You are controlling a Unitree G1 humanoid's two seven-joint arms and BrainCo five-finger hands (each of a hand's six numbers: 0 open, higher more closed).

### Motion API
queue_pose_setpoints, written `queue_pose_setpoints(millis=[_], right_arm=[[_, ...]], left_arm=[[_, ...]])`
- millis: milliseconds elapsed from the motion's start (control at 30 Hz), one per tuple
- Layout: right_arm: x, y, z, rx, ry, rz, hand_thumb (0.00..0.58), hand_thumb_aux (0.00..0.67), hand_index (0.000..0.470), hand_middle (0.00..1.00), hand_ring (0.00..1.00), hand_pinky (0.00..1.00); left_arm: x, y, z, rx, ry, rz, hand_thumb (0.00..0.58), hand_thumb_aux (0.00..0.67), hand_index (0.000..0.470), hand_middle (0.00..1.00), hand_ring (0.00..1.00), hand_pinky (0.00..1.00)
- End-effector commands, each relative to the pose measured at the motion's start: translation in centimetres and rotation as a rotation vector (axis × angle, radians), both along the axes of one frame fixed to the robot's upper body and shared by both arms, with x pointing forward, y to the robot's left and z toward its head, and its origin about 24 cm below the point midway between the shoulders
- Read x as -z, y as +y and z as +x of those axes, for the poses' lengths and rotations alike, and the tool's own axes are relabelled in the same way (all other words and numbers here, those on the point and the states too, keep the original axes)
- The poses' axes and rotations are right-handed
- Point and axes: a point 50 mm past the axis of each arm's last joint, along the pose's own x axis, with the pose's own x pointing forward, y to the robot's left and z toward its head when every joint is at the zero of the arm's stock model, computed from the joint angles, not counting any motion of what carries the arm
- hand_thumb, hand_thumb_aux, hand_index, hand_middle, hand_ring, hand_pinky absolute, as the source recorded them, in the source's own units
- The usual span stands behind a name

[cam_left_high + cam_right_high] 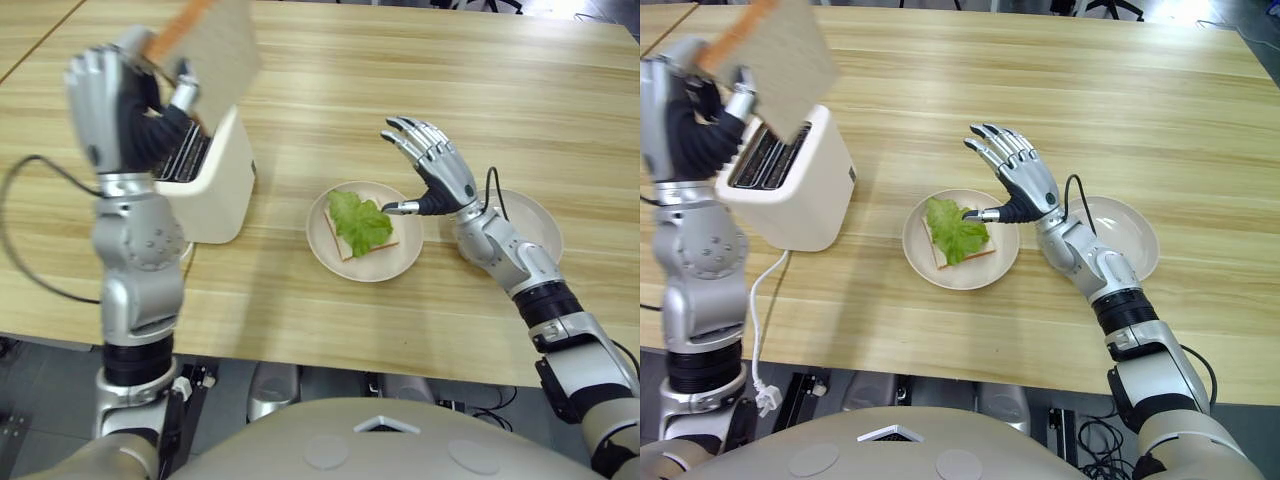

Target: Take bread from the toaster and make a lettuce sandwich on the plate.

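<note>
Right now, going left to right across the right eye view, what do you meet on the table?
Left hand gripping a bread slice → toaster → plate holding lettuce → right hand → bowl.

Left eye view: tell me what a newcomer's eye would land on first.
First, the left hand holding a slice of bread up over the white toaster at the table's left. Next, the green lettuce leaf lying on a second slice on the round plate in the middle. The right hand is open, fingers spread, just to the right of that plate.
</note>
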Motion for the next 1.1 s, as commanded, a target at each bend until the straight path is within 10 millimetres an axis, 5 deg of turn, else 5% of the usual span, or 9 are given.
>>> queue_pose_setpoints(millis=[33, 267, 500, 1100], right_arm=[[0.3, -0.3, -0.8, -0.002, -0.027, 0.005, 0.0, 0.0, 0.0, 0.0, 0.0, 0.0], [0.9, -1.3, -1.2, 0.028, -0.059, -0.072, 0.0, 0.0, 0.0, 0.0, 0.0, 0.0], [1.8, -1.8, -1.8, 0.038, -0.025, -0.091, 0.0, 0.0, 0.0, 0.0, 0.0, 0.0], [2.3, -1.3, -1.8, 0.031, -0.004, -0.061, 0.0, 0.0, 0.0, 0.0, 0.0, 0.0]], left_arm=[[4.3, -2.2, 2.3, 0.145, 0.226, -0.128, 0.58, 0.67, 0.46, 1.0, 1.0, 1.0], [9.2, -6.0, 3.8, 0.347, 0.488, -0.405, 0.58, 0.67, 0.46, 1.0, 1.0, 1.0], [11.3, -7.7, 5.1, 0.473, 0.648, -0.514, 0.58, 0.67, 0.46, 1.0, 1.0, 1.0], [10.7, -8.3, 5.2, 0.538, 0.574, -0.56, 0.58, 0.67, 0.46, 1.0, 1.0, 1.0]])
